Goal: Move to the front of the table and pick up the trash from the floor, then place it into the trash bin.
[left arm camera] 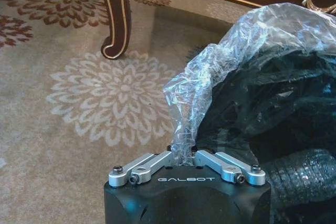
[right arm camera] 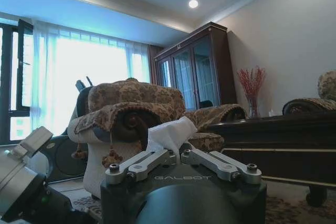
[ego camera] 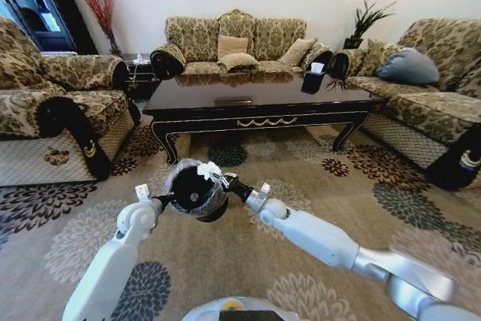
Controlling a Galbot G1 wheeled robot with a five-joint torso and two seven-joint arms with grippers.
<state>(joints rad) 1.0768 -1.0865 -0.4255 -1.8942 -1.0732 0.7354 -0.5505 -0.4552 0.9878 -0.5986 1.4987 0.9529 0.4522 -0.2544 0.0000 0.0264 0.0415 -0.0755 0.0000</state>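
GALBOT written on both wrists, left end effector [left arm camera: 181, 157] pinching the trash bin [left arm camera: 273, 124] bag rim, right end effector [right arm camera: 177, 153] pinching white paper trash [right arm camera: 170, 134] over the bin, 12 o'clock the surface [ego camera: 255, 99], flowered floor [left arm camera: 79, 129].

Inventory, located relative to the long glossy dark brown wooden coffee table [ego camera: 255, 103]:

- Coffee tables: one.
- Floral-upholstered sofas and armchairs: three. One three-seat sofa [ego camera: 237, 46] behind the table, one armchair [ego camera: 56, 110] to its left, one sofa [ego camera: 428, 92] to its right.
- Tan cushions [ego camera: 237, 54] on the sofa behind the table: three visible.
- Grey-blue cushions [ego camera: 409, 67] right of the table: one.
- Round black bins lined with crinkly clear plastic [ego camera: 197, 193], in front of the table: one.
- Crumpled white paper wads [ego camera: 210, 172], at the bin's rim: one.
- Robot grippers beside the bin: two, the left gripper [left arm camera: 182, 157] and the right gripper [right arm camera: 177, 153].
- Potted green plants [ego camera: 364, 24] behind the table's right end: one.
- Vases of red branches [ego camera: 101, 9] behind its left end: one.
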